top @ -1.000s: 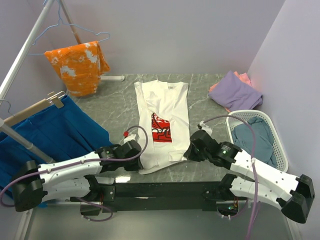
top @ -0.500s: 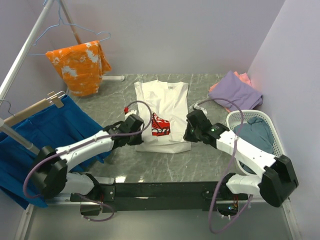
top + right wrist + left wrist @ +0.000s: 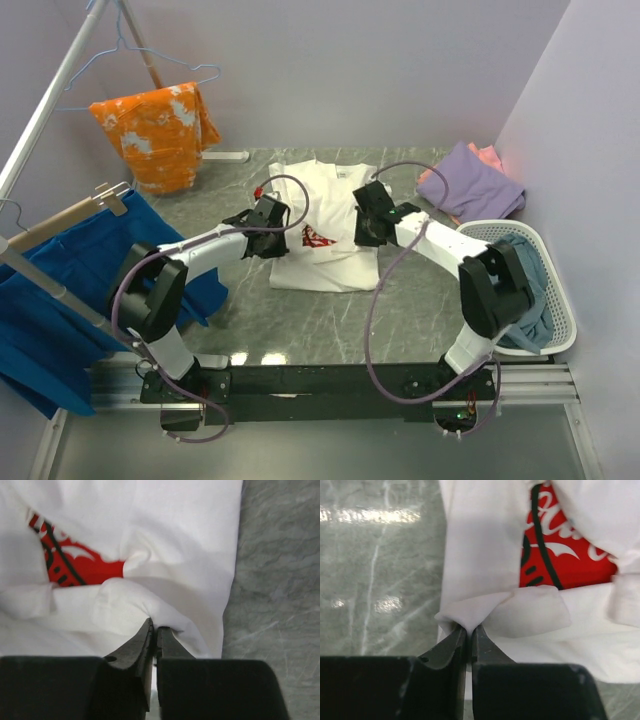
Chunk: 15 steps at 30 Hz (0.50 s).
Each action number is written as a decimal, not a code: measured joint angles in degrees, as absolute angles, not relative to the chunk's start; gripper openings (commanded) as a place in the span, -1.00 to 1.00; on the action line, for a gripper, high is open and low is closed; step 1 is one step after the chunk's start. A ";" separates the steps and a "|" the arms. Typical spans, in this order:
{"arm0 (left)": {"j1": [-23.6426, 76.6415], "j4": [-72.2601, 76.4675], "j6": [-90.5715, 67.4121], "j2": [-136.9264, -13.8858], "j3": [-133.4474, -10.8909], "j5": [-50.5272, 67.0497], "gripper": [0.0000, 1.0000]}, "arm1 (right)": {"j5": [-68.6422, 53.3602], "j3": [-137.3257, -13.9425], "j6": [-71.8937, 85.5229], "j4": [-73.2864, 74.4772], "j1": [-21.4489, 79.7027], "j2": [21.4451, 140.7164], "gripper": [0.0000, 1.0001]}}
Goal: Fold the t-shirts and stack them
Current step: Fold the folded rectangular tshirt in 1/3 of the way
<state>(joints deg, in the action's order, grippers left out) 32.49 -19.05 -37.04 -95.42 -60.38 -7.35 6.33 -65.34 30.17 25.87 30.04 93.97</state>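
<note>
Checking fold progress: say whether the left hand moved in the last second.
Yes: the left hand moved from the table's near edge toward its far edge, pulling the white t-shirt's hem.

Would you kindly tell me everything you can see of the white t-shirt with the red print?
The white t-shirt is soft, thin cloth lying flat on the grey marble table, collar toward the far edge. Its lower part is folded up over the chest, half covering the red-and-white print. The left pincer and right pincer each pinch a corner of the folded-up hem, shut on the cloth.
</note>
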 measured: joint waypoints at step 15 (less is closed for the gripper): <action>24.95 -14.33 -31.11 -96.73 -67.92 -8.16 0.99 | 11.46 -70.87 27.07 21.98 26.44 97.08 0.04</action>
